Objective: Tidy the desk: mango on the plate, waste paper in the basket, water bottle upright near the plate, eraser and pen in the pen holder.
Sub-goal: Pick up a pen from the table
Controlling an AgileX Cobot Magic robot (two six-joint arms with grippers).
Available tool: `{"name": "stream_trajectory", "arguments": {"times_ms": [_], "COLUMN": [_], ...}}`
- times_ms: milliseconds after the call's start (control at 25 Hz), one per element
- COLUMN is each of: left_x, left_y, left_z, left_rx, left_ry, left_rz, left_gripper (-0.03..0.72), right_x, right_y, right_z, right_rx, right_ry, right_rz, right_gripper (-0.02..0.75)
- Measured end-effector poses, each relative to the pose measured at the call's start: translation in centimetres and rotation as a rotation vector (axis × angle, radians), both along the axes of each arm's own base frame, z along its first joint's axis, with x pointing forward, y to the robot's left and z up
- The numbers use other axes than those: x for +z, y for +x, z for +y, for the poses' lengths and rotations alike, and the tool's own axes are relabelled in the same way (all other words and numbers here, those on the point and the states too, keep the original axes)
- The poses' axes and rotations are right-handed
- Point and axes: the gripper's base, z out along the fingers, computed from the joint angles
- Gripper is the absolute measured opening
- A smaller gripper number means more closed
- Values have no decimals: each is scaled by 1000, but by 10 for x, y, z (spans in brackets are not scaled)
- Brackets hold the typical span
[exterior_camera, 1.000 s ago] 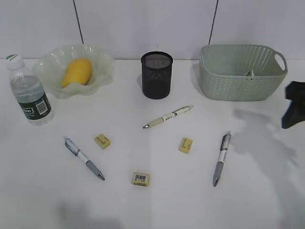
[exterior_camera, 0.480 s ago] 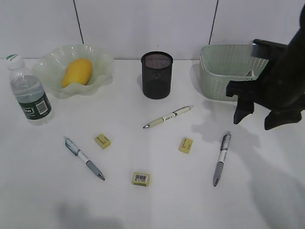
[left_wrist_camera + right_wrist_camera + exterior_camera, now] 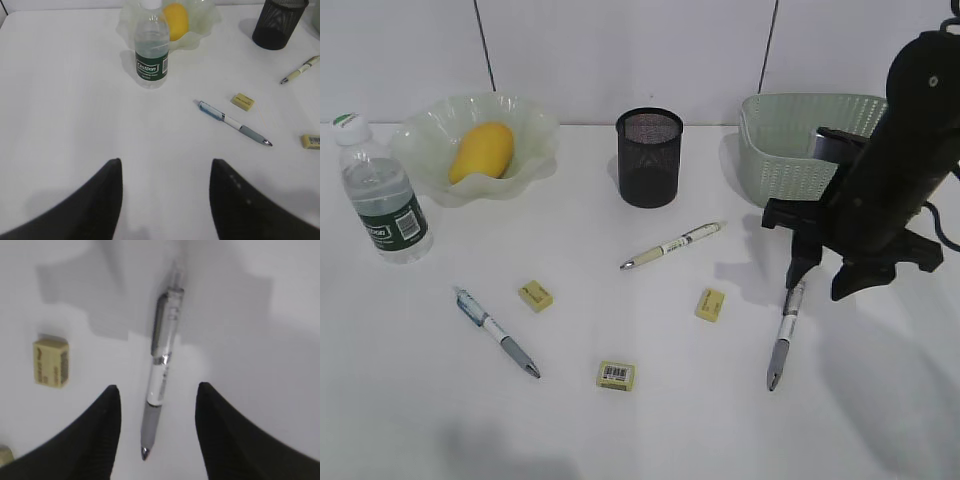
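On the desk (image 3: 650,420), going left to right, the bottle (image 3: 380,190) stood upright just left of the plate (image 3: 530,135), and the mango (image 3: 481,150) lay in the plate. The left gripper (image 3: 165,200) hovered over bare desk with its jaws spread, holding and touching nothing. A blue pen (image 3: 497,332) lay below the bottle, with three erasers (image 3: 535,295) (image 3: 616,375) (image 3: 710,304) scattered toward the middle. The holder (image 3: 649,157) stood at centre back, a white pen (image 3: 672,245) in front of it. The right gripper (image 3: 157,435) hung over a grey pen (image 3: 162,370), jaws apart on either side of it, not pinching it. The basket (image 3: 790,150) stood behind the right arm; no waste paper could be made out.
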Motion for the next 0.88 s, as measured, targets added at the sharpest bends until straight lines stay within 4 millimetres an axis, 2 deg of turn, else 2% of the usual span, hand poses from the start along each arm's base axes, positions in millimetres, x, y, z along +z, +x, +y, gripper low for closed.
{"name": "stream_trajectory", "arguments": {"times_ms": [360, 560, 880], "left_x": [0, 0, 0], "left_y": [0, 0, 0], "left_z": [0, 0, 0], "left_rx": [0, 0, 0], "left_ry": [1, 1, 1], "left_rz": [0, 0, 0], "left_gripper": [424, 424, 424], "right_x": [-27, -38, -46], "right_y": [8, 9, 11], "right_z": [3, 4, 6], "right_rx": [-19, -51, -83], "right_ry": [-2, -2, 8], "right_rz": [33, 57, 50], "right_gripper": [379, 341, 327]}}
